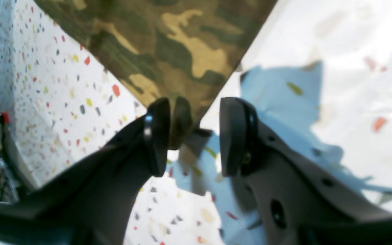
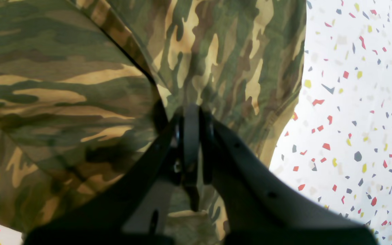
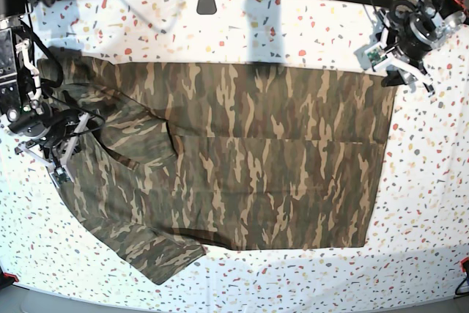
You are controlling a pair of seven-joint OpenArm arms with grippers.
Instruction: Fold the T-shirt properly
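Fingers (image 1: 157, 136) spread, the left gripper (image 1: 196, 136) straddles the shirt's (image 1: 179, 37) corner, a fine place to pinch! Right wrist: gripper (image 2: 192, 136) pressed together over rumpled cloth. Base: shirt across the worktop (image 3: 432, 254), sleeve toward its near edge; soft, light, likely floppy.

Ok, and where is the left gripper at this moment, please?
In the base view, the left gripper is at the upper right, by the upper right corner of the camouflage T-shirt, above the speckled table surface.
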